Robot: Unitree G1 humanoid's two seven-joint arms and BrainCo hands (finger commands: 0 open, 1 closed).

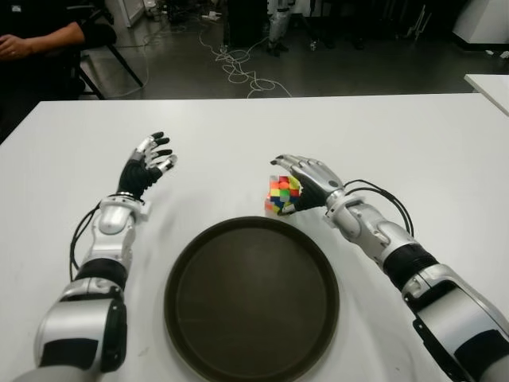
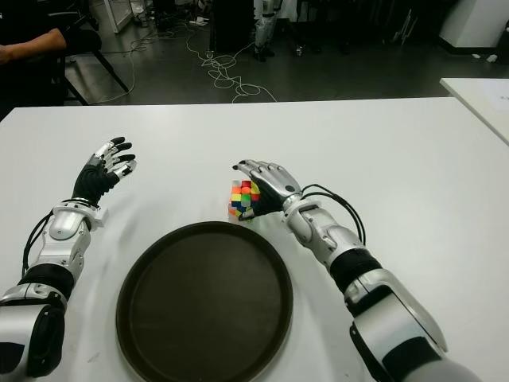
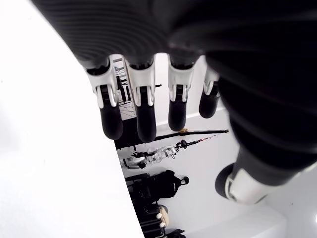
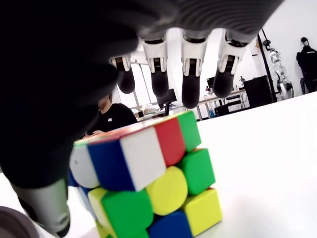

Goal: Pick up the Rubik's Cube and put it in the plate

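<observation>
the right wrist view showed what the eye views could not: the rubik's cube [image 4: 148,183] sat on the white counter [image 1: 413,151] with its top layer twisted askew, the fingers [image 4: 190,74] arched above its top without touching it, and the thumb down beside its near face, contact unclear. from above, the right hand [image 1: 306,185] cupped over the cube, which stood just beyond the far rim of the dark round plate [image 1: 251,301], not in it. the hand was half open around the cube, not clenched on it. the left hand [image 1: 147,167] showed left of the plate, well apart from the cube, fingers spread loose and holding nothing. a person's arm [image 1: 40,40] showed at the far left, with cables [image 1: 238,72] on the floor beyond the counter.
</observation>
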